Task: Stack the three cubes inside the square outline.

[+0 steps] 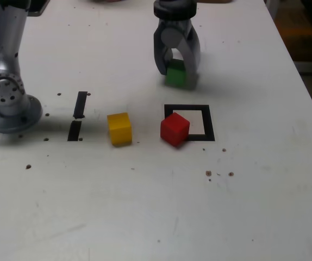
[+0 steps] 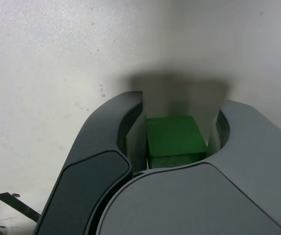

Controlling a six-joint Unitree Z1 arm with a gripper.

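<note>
So the gripper (image 1: 176,69) was down at the far side of the table (image 1: 145,206), straddling the green cube (image 1: 176,76). In the wrist view the cube (image 2: 174,141) sat right between the two fingers; one finger (image 2: 130,127) looked pressed to its side, while the other side showed a sliver of gap. Honestly, whether it was truly clamped or just slack around the cube couldn't be told from these shots. The cube seemed to rest on the table, just beyond the far edge of the square outline (image 1: 208,124), not inside it.

The straddling pose made sense: fingers on two opposite faces is the only decent way to grab a block narrower than the gripper.

The red cube (image 1: 174,129) sat on the near-left corner of the outline in the exterior view, turned a bit and covering the tape, so partly in and partly out. The yellow cube (image 1: 119,128) was left of it, well outside the square. Two short tape strips (image 1: 78,115) lay further left, near the arm's base (image 1: 6,103).

Nothing was stacked. The red one probably counts as the awkward bit: it hogs that corner crookedly, so a stack on it might end up over the line. The path from green to the square looked open otherwise.
</note>
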